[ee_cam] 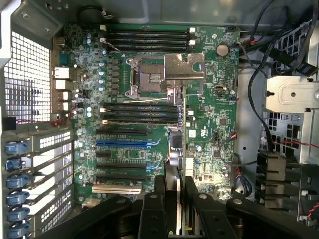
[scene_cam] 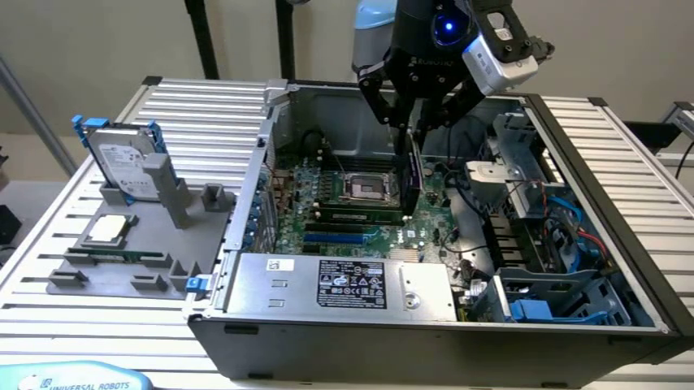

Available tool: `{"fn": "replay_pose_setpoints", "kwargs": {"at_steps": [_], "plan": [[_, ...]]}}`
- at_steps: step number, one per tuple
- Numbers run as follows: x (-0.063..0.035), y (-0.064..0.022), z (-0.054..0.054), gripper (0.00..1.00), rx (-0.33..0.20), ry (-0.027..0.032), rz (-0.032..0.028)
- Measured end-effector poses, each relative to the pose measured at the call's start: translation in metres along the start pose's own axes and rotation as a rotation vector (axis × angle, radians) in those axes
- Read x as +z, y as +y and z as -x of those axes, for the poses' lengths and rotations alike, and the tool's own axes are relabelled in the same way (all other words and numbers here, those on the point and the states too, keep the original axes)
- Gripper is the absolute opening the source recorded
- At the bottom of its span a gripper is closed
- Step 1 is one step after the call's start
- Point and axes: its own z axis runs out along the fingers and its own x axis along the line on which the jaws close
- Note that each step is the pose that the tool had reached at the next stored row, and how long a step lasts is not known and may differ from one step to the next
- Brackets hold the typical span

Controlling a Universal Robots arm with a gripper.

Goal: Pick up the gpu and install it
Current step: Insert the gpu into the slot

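Green motherboard [scene_cam: 358,203] lies on the floor of the open computer case [scene_cam: 607,179], and the action is right above it. The gripper [scene_cam: 415,122] hangs down into the case from the top of the exterior view, and its black fingers [ee_cam: 149,216] are pinched on the gpu [scene_cam: 414,175]. The card is held on edge, upright, a thin dark blade dropping from the claw towards the board.

In the wrist view the gpu [ee_cam: 183,164] is seen edge-on, a narrow line running away from the gripper [ee_cam: 180,204] across the board, alongside the black slots and the blue slot [ee_cam: 122,143], with its far end by the CPU socket [ee_cam: 149,74]. In the exterior view its lower edge sits just to the right of that socket [scene_cam: 363,188] and well above the board. It does not touch a slot.

Off to the exterior view's left, well apart from the case, a silver hard drive with blue rails [scene_cam: 122,162] stands upright in a grey fixture [scene_cam: 141,252] on the slatted table [scene_cam: 195,97]. The power supply [scene_cam: 336,280] sits along the near wall of the case.
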Motion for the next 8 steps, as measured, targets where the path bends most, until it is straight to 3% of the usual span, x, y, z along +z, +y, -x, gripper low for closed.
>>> {"fn": "replay_pose_setpoints", "kwargs": {"at_steps": [3, 8], "plan": [[0.0, 0.0, 0.0002, 0.27, -0.006, 0.0006, -0.0001], [0.0042, 0.0001, 0.0002, 0.27, -0.095, 0.0, 0.0016]]}}
